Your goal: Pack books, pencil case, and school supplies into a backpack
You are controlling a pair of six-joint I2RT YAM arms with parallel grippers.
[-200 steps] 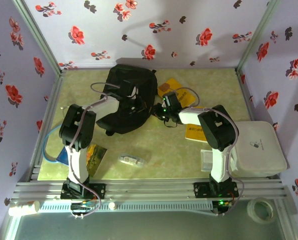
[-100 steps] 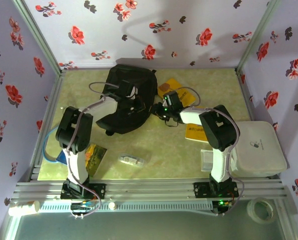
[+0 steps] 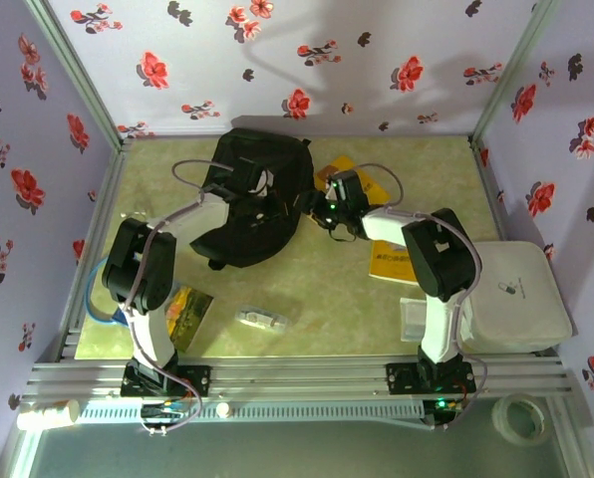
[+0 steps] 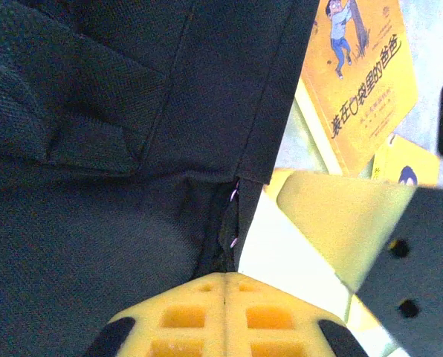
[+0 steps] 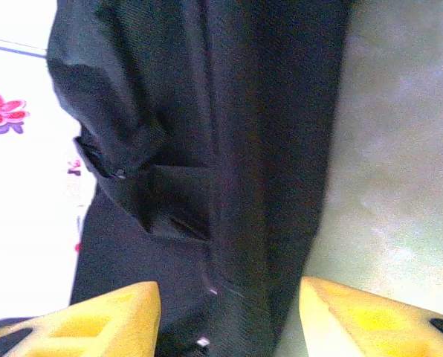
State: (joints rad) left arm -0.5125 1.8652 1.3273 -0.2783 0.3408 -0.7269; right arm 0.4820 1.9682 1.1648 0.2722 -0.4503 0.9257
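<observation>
Blue book [image 3: 189,313]: flat on the worktop [image 3: 327,289] at the near-left corner, partly under the left arm; not packed.
Backpack [image 3: 245,235]: lying at the middle of the far edge; zip edge on its right side looks parted in the left wrist view; nothing seen inside.
Left gripper [image 4: 225,281]: closed tight right at that zip edge; cannot tell whether a fold of fabric is caught.
Pencil case [image 3: 264,319]: loose near the middle of the near edge, well apart from the backpack.
Right gripper [image 5: 229,291]: jaws apart, holding nothing, hanging over the backpack's right side.
Far yellow book [image 4: 359,82]: on the worktop just beside the backpack's right side, toward the far edge; outside.
Right yellow book [image 3: 389,264]: flat toward the right edge, beside the right arm; outside.
Clear box [image 3: 414,317]: near-right, apart from both grippers.
Done: judging from the layout, nothing packed; at most the opening being readied.
Left: spread the mouth, then load three books, pencil case and remaining supplies, and probably zip up.
</observation>
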